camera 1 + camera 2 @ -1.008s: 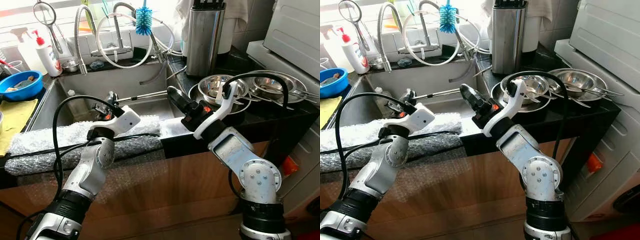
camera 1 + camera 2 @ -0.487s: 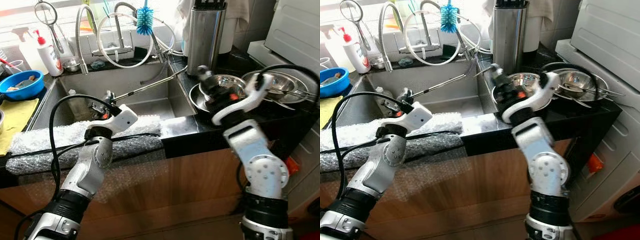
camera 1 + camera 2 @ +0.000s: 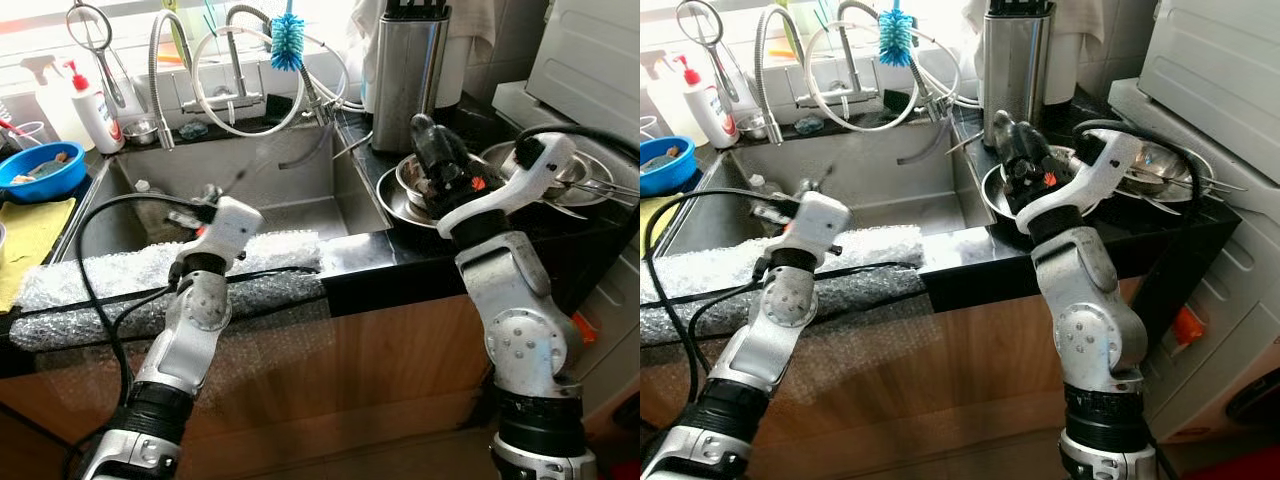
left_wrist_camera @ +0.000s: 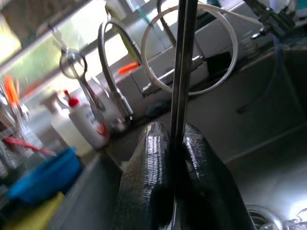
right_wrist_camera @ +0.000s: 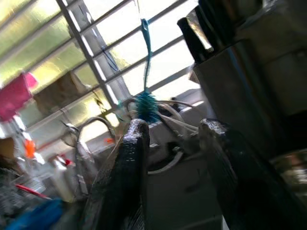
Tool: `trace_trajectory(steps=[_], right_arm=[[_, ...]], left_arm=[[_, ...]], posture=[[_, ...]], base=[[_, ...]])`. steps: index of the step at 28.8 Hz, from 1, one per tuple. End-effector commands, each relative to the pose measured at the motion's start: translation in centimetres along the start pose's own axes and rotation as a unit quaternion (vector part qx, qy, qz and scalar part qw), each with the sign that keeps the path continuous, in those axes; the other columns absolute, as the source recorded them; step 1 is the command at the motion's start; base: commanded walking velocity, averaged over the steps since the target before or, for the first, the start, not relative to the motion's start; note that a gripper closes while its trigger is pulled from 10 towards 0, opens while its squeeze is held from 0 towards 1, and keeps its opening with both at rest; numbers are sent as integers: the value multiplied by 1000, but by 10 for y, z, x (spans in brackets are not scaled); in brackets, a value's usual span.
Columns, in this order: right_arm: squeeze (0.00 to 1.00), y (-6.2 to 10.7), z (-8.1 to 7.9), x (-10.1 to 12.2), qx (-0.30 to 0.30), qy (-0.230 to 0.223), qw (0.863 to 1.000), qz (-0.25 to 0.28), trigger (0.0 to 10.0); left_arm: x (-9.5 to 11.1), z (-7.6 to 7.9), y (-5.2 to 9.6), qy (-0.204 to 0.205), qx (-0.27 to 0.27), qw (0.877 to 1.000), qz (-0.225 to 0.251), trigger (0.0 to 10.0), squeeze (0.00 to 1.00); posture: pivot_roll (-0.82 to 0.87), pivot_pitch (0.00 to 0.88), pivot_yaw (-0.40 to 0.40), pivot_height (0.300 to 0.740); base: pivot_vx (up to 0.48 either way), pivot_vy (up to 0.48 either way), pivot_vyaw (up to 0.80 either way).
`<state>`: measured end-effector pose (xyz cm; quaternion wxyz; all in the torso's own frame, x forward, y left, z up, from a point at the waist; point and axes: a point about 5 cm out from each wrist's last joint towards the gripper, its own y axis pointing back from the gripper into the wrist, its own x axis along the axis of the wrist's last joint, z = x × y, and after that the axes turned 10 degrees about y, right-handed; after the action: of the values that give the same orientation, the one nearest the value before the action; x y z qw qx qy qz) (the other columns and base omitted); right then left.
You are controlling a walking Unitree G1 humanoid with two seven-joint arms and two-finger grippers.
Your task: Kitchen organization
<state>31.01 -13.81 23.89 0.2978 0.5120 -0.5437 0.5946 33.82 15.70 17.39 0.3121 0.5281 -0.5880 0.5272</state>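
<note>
Since 1 s ago the right pincer (image 3: pixel 425 135) has swung from over the sink edge up to centre-right of frame, now hovering above the steel bowls (image 3: pixel 440 185) on the black bench (image 3: pixel 520 235). Left arm has turned too; the thin metal rod (image 4: pixel 181 91) it was holding out across the basin is now blurring upward toward the taps.

Left pincer (image 4: pixel 175 158), centre-left of frame above the bubble-wrapped sink rim (image 3: pixel 150 270), is clamping the rod between both fingers – wrist view shows fingers pressing tight on either side of it. Rod is running up past the coiled white hose (image 3: pixel 250 90) in that view.

Right pincer fingers (image 5: pixel 127 172) are standing apart w/ nothing between them; wrist view is looking toward the window, blue bottle brush (image 3: pixel 288 40) and steel knife block (image 3: pixel 405 75).

Sink (image 3: pixel 250 170) is filling the upper-left middle. Blue bowl (image 3: pixel 40 170) and yellow cloth (image 3: pixel 30 235) at far left edge. Soap bottle w/ red pump (image 3: pixel 95 110) upper left, by the taps. More steel dishes (image 3: pixel 585 175) sitting at right edge of bench.
</note>
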Motion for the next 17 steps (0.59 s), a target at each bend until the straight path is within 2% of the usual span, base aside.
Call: trace_trajectory(steps=[1, 2, 3, 5, 6, 8, 10, 11, 12, 15, 17], right_arm=[[0, 5, 2, -13, -17, 46, 999, -16, 10000], [0, 11, 6, -20, -27, 71, 997, -24, 10000], [0, 14, 7, -23, -32, 84, 996, -28, 10000], [0, 15, 8, -25, -34, 94, 995, -31, 10000], [0, 24, 10, -35, -36, 128, 990, -38, 10000], [0, 33, 13, -46, -46, 152, 987, -41, 10000], [0, 36, 14, -49, -51, 160, 985, -39, 10000], [0, 46, 16, -59, -50, 195, 978, -52, 10000], [0, 63, 19, -74, -50, 236, 968, -74, 10000], [0, 79, 23, -88, -56, 250, 961, -101, 10000], [0, 83, 24, -92, -56, 256, 959, -107, 10000]], left_arm=[[-6, -7, 0, 37, 13, 999, -19, 10000, 0], [-9, -8, 0, 72, 19, 997, -31, 10000, 0], [-9, -8, 0, 89, 22, 995, -35, 10000, 0], [-10, -9, 0, 98, 23, 994, -37, 10000, 0], [-10, -10, 0, 148, 30, 988, -43, 10000, 0], [-9, -11, -1, 183, 36, 981, -43, 10000, 0], [-9, -12, -2, 191, 37, 980, -43, 10000, 0], [-5, -10, -4, 202, 26, 979, -35, 10000, 0], [1, -7, -7, 216, 6, 976, -23, 10000, 0], [5, -2, -7, 227, -14, 974, -16, 10000, 0], [6, 0, -7, 229, -18, 973, -14, 10000, 0]], posture=[[14, 0, 94, 740], [14, 0, 94, 740], [14, 0, 94, 740], [14, 0, 94, 740], [10, 0, 93, 740], [10, 0, 93, 740], [10, 0, 93, 740], [13, 0, 92, 740], [11, 0, 93, 740], [6, 0, 95, 740], [5, 0, 96, 740]], base=[[0, 0, 0], [0, 0, 0], [0, 0, 0], [0, 0, 0], [0, 0, 0], [0, 0, 0], [0, 0, 0], [0, 0, 0], [0, 0, 0], [0, 0, 0], [0, 0, 0]])
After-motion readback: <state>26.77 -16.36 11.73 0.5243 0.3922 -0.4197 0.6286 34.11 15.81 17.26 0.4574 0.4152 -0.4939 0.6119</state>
